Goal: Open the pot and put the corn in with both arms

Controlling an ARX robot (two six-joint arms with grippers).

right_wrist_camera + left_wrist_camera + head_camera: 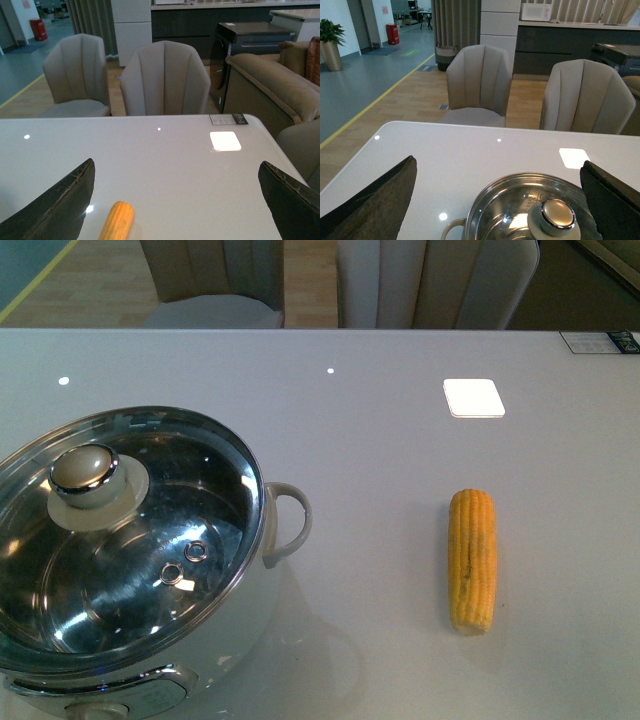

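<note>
Indoors, white table (pixel 380 370), pot (pixel 238 630), corn (pixel 472 560), beige chairs (pixel 430 285) behind

Lidded pot (pixel 140 640) left; corn (pixel 472 560) right, well apart.

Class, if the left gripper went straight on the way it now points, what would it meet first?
Probably the glass lid, near its knob, though depth is unclear.
</note>
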